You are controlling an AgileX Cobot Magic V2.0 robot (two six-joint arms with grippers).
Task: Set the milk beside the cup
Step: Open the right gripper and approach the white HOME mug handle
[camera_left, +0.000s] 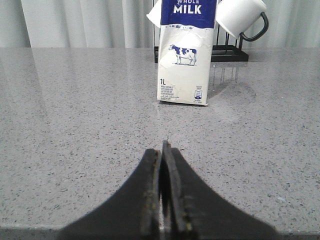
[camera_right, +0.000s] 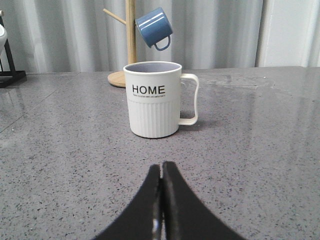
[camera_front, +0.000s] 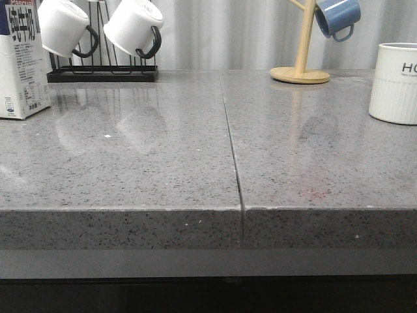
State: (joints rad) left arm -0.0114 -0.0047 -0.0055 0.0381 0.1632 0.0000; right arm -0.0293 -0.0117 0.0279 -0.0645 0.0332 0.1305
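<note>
The milk (camera_front: 21,62) is a tall white carton with a dark blue top, upright at the far left of the grey counter. The left wrist view shows its cow picture and "MILK" face (camera_left: 183,60). The cup (camera_front: 395,83) is a cream-white ribbed mug at the far right. The right wrist view shows its "HOME" lettering (camera_right: 152,100), with its handle on the side. My left gripper (camera_left: 162,150) is shut and empty, some way short of the milk. My right gripper (camera_right: 162,167) is shut and empty, short of the cup. Neither gripper shows in the front view.
A black wire rack (camera_front: 103,70) with two white mugs with black handles (camera_front: 133,27) stands at the back left, just behind the milk. A wooden mug tree (camera_front: 301,65) with a blue mug (camera_front: 337,17) stands at the back right. A seam (camera_front: 231,143) splits the counter.
</note>
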